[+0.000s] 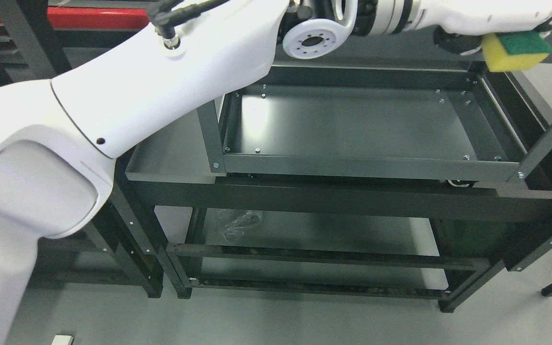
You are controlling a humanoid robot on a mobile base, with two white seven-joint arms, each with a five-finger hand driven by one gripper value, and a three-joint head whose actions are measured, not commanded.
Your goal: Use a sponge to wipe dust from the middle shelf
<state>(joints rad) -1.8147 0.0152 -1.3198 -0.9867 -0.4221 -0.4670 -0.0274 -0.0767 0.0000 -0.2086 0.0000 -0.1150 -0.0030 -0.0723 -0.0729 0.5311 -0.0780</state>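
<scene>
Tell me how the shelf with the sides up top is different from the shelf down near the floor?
The upper shelf is a dark tray with raised sides and bare inside; the bottom shelf is flatter and has a crumpled clear plastic bag on it. The upper shelf is in plain view, while the bottom shelf is partly hidden behind bars. Both are dark metal. The left robot hand holds the sponge above the upper shelf's far right corner.

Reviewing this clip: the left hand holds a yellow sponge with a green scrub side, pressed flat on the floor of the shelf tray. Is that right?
Not quite. The head view shows the left hand holding the yellow sponge with its green scrub side, but it is not pressed on the shelf tray floor. The sponge is raised, showing at the tray's far right corner near the top of the picture, and the tray floor lies bare.
</scene>
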